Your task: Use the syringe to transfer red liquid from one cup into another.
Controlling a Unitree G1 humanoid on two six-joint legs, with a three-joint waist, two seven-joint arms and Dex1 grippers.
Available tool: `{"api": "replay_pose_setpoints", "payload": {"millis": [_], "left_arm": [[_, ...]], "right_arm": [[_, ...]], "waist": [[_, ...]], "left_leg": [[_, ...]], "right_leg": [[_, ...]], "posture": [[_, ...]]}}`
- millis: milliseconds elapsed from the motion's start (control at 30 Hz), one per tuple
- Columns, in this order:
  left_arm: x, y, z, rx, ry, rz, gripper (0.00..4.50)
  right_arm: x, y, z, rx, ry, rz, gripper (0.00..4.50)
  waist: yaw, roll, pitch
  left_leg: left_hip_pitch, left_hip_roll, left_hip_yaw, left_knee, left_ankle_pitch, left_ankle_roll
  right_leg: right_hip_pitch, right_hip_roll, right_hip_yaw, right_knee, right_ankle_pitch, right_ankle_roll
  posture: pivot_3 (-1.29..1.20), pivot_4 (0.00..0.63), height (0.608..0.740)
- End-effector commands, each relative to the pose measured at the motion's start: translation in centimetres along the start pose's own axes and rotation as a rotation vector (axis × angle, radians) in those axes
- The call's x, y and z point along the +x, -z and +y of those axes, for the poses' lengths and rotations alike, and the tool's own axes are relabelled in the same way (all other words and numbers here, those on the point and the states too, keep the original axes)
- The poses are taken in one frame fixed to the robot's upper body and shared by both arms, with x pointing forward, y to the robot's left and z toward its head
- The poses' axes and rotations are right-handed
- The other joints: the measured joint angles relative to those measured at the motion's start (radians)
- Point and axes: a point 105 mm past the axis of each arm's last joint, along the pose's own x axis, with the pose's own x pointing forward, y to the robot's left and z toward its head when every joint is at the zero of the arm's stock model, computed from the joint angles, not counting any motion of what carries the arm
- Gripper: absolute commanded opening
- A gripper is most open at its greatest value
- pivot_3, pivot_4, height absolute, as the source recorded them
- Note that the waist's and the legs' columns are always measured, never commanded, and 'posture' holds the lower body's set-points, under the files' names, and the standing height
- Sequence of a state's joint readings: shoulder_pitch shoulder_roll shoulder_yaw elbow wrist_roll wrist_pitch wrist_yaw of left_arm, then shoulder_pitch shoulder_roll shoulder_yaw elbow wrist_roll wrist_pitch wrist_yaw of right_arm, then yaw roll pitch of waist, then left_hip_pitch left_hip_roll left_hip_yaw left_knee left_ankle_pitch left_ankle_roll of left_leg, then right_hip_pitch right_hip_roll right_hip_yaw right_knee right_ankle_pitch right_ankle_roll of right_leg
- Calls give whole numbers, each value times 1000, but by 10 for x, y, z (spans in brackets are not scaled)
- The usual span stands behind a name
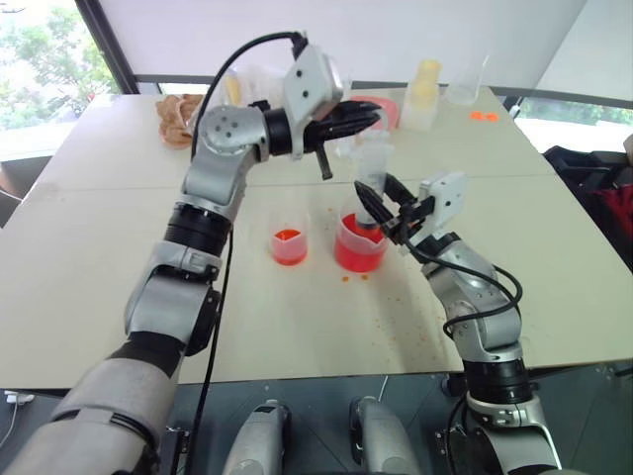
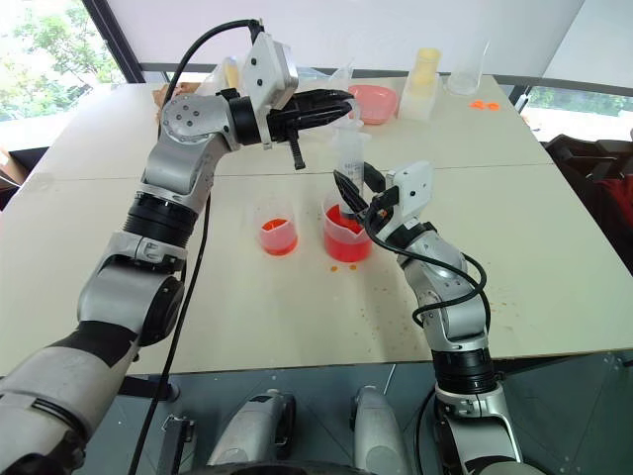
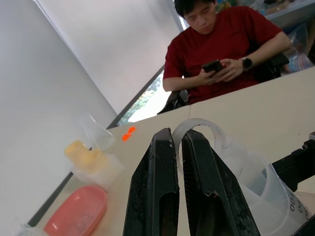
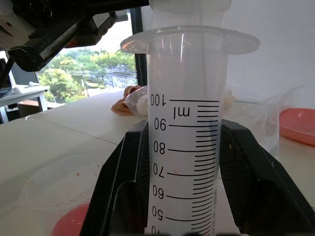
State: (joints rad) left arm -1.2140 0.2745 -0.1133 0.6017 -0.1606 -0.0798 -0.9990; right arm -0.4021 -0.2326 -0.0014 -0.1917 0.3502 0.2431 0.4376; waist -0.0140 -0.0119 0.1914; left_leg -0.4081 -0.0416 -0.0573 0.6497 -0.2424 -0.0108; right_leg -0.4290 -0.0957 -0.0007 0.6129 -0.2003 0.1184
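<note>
— So, what do the head views give?

— On the pale table (image 1: 89, 247), near the middle, stand two cups. The larger beaker (image 1: 359, 245) holds red liquid (image 1: 358, 254); the small measuring cup (image 1: 289, 245) stands just beside it, toward the table's left edge, with a little red in its bottom too. Red drops speckle the table by the beaker's foot.

— And the syringe?

— The syringe (image 2: 350, 163) stands upright with its lower end inside the beaker. The right gripper (image 2: 358, 194) has its two black fingers clamped on the barrel from either side. The left gripper (image 2: 336, 103) reaches across above it, fingers pressed together at the plunger's top end; whether they actually pinch it I cannot tell. Along the far edge sit a pink dish (image 2: 374, 102), a yellow-capped bottle (image 2: 425, 77) and a clear cup (image 2: 465, 77).

— Left wrist view?

— The left fingers (image 3: 153, 196) are nearly touching, with only a thin slit between them. Behind them shows the ring of the plunger top (image 3: 224, 142). A person (image 3: 221, 46) in a red shirt sits at the table's far side, holding a phone.

— Right wrist view?

— The graduated barrel is squeezed between the right fingers (image 4: 123, 187), its flange above them. Red liquid shows below, in the small measuring cup.
</note>
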Motion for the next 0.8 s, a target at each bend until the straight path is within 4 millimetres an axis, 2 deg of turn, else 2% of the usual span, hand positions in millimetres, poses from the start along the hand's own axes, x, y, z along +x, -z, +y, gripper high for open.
{"api": "replay_pose_setpoints", "payload": {"millis": [33, 167, 300, 400, 567, 667, 800], "left_arm": [[-16, -48, 49, 138, -207, -95, 29], [-17, -50, 53, 144, -211, -97, 29], [-15, -47, 42, 125, -148, -97, 29], [-12, -42, 30, 105, -96, -96, 1033], [-16, -37, 25, 71, -75, -74, 3010], [-28, -32, 21, -26, -40, -58, 3010], [-61, -24, 12, -263, 16, -29, 3010]], "right_arm": [[2, 11, 30, 18, -131, 31, 1438], [3, 11, 30, 16, -132, 30, 1438], [4, 11, 29, 14, -128, 25, 1438], [6, 9, 28, 12, -116, 12, 1438], [9, 1, 24, 0, -91, -25, 1438], [12, -9, 17, -23, -65, -59, 1438], [11, -15, 5, -52, -16, -81, 1438]], "waist": [[-1, 0, 0], [-1, 0, 0], [-1, 0, 0], [-2, 0, 0], [-3, 0, 0], [-4, 0, 0], [-9, 0, 0]], "left_leg": [[0, 0, 0, 0, 0, 0], [0, 0, 0, 0, 0, 0], [0, 0, 0, 0, 0, 0], [0, 0, 0, 0, 0, 0], [0, 0, 0, 0, 0, 0], [0, 0, 0, 0, 0, 0], [0, 1, -1, 0, 0, 0]], "right_leg": [[0, 0, 0, 0, 0, 0], [0, 0, 0, 0, 0, 0], [0, 0, 0, 0, 0, 0], [0, 0, 0, 0, 0, 0], [0, 0, 0, 0, 0, 0], [0, 0, 0, 1, 0, 0], [0, 1, 0, 1, 0, 0]], "posture": [[0, 150, 740], [0, 150, 740], [0, 150, 740], [0, 150, 740], [0, 150, 740], [0, 150, 740], [0, 150, 740]]}}
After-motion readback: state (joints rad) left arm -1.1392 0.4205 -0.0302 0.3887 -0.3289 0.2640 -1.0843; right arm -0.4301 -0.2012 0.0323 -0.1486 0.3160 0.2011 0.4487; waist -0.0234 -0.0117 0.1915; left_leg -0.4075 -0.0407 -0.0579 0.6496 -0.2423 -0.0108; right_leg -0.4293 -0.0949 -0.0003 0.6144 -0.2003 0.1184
